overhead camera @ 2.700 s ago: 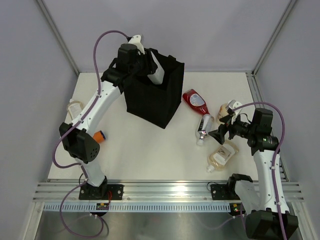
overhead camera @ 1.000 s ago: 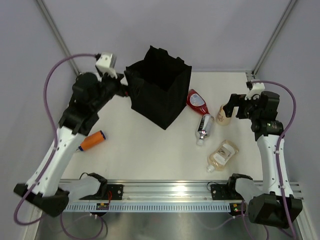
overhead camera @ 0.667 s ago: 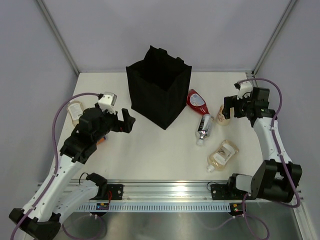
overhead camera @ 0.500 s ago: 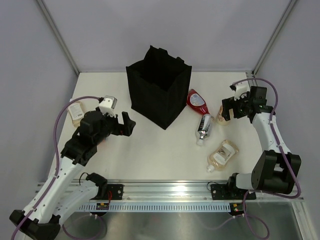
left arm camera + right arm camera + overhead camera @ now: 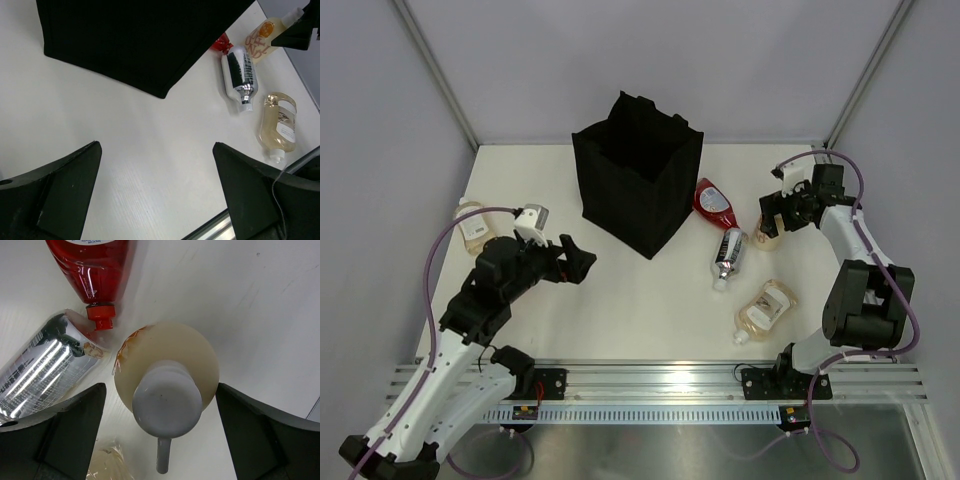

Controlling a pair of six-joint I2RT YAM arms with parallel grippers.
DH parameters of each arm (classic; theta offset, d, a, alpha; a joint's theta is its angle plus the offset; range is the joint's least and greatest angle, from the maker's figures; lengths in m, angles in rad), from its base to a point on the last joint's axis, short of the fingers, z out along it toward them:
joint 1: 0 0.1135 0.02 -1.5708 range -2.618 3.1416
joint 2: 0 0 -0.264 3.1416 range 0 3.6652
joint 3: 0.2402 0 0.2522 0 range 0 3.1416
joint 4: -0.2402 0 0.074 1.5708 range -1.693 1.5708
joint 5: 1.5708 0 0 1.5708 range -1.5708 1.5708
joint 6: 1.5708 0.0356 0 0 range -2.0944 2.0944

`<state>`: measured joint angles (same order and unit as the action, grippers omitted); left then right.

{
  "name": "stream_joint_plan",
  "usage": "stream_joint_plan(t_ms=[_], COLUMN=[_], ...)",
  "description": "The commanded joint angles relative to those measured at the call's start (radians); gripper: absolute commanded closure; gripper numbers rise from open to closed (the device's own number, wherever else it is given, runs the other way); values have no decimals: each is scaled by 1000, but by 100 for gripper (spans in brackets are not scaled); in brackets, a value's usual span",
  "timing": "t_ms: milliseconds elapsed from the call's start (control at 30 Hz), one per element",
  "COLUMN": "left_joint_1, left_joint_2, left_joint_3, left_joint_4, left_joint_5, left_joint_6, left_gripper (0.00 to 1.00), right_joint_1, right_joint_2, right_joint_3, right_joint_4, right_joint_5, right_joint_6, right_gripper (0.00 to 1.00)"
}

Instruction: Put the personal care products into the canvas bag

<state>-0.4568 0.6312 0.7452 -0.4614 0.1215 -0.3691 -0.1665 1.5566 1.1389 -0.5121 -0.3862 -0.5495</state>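
The black canvas bag (image 5: 638, 175) stands open at the back centre. To its right lie a red squeeze bottle (image 5: 713, 203), a silver tube (image 5: 728, 256) and a flat amber bottle (image 5: 766, 308). An upright amber pump bottle (image 5: 765, 238) stands beside them. My right gripper (image 5: 775, 213) hovers over it, open. In the right wrist view its white pump head (image 5: 167, 397) sits between the fingers of the right gripper (image 5: 160, 386), untouched. My left gripper (image 5: 578, 258) is open and empty over bare table left of the bag, as the left wrist view shows (image 5: 155, 150).
Another amber bottle (image 5: 472, 222) lies near the table's left edge, behind my left arm. Grey walls close in the table on three sides. An aluminium rail (image 5: 650, 380) runs along the near edge. The bag (image 5: 145, 40) fills the top of the left wrist view.
My left arm has drawn back from the bag and come down over the table to its left. My right gripper has swung in above the pump bottle. The left gripper has opened from half shut; the right stayed open.
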Motion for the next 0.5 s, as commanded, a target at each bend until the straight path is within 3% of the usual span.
stream_joint_plan(t_ms=[0,333,467], left_joint_1=[3,3,1], left_joint_2=[-13,-2,38], left_joint_3=[-9,-43,-46], left_joint_4=[61,155,210], left_joint_5=[52,188,343], left_joint_6=[-36,-108,-100], left_gripper=[1,1,1], right_joint_1=[-5,-5,-5], right_joint_2=[20,100,112], right_joint_3=[38,56,42], right_joint_4=[35,75,103], right_joint_5=[-14,-55,-79], right_joint_6=[-20,22,45], right_gripper=[0,0,8])
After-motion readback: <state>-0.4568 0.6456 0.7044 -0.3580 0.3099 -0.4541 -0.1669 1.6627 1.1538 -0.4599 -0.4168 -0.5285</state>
